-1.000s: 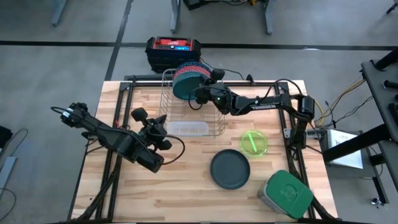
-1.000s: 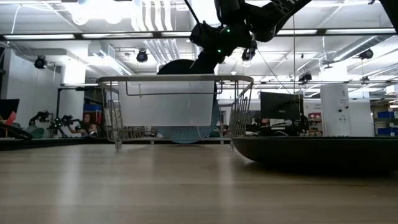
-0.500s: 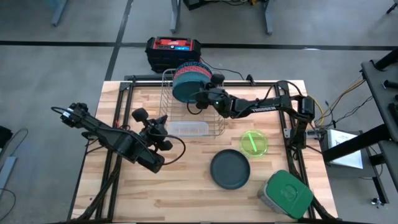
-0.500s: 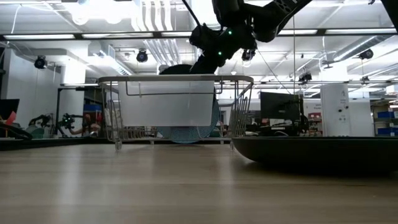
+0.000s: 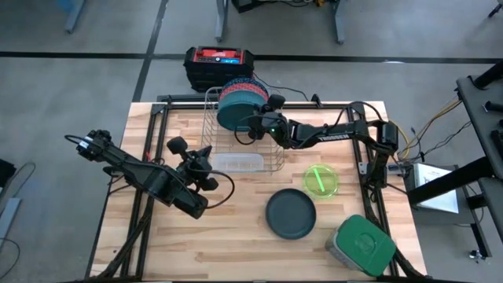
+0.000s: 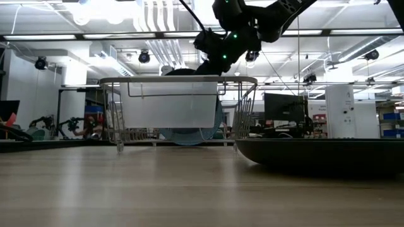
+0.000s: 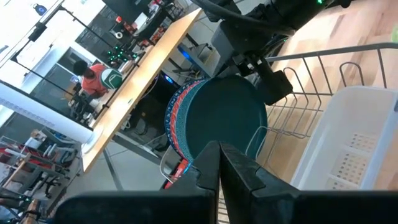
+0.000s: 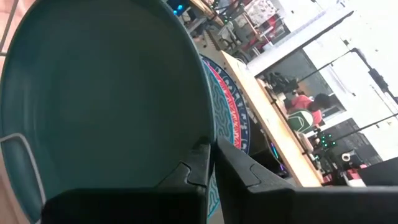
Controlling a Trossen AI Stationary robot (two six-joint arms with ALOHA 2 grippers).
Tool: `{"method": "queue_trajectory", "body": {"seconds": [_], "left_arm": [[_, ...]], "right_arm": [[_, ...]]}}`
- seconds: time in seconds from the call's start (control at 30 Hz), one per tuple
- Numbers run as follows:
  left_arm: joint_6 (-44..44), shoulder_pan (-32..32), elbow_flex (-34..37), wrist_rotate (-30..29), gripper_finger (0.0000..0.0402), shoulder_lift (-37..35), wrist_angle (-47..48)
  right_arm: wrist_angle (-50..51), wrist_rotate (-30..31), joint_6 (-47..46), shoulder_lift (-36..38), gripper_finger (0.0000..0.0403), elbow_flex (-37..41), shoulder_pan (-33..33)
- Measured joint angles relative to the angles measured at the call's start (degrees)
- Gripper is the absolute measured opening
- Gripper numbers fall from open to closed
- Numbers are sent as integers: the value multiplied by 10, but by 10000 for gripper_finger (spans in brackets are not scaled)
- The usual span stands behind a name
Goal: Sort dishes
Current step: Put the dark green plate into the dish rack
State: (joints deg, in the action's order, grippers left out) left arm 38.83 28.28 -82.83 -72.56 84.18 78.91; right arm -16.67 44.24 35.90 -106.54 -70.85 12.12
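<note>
Teal plate [image 5: 233,115] stands on edge in the wire rack [image 5: 271,161] at the table's 12 o'clock, just in front of a red-patterned plate [image 5: 240,89] — the right gripper [image 5: 256,124] sits at its rim, fingers pinched on the edge. Left gripper [image 5: 201,157] waits at 9 o'clock, jaws closed on nothing. Dark plate [image 5: 291,214] and green bowl [image 5: 321,180] lie toward 4 o'clock, beside a green-lidded container [image 5: 363,245].

Upper centre of the high view: the wire rack [image 5: 240,134] holds the upright plates [image 5: 236,102] at its back end, a tray [image 5: 238,163] at its front. Right gripper [image 5: 253,124] is just right of those plates. Lower right: a bowl [image 5: 321,180], below it a flat plate [image 5: 291,214], and the lidded container [image 5: 361,246] in the corner. Left gripper [image 5: 206,161] sits left of the rack.
</note>
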Motion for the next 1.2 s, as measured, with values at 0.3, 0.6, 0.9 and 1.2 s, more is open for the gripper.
{"method": "queue_trajectory", "body": {"seconds": [0.3,0.6,0.9,1.2], "left_arm": [[-2,0,0,2,0,0,0],[-2,0,0,9,0,0,-1],[-2,0,0,9,0,0,-1],[-2,0,0,9,0,0,-1]], "right_arm": [[6,-7,2,-2,80,1,0],[4,37,2,-1,140,1,0],[44,54,-21,3,192,0,-1],[162,53,-108,19,247,-20,-1]]}}
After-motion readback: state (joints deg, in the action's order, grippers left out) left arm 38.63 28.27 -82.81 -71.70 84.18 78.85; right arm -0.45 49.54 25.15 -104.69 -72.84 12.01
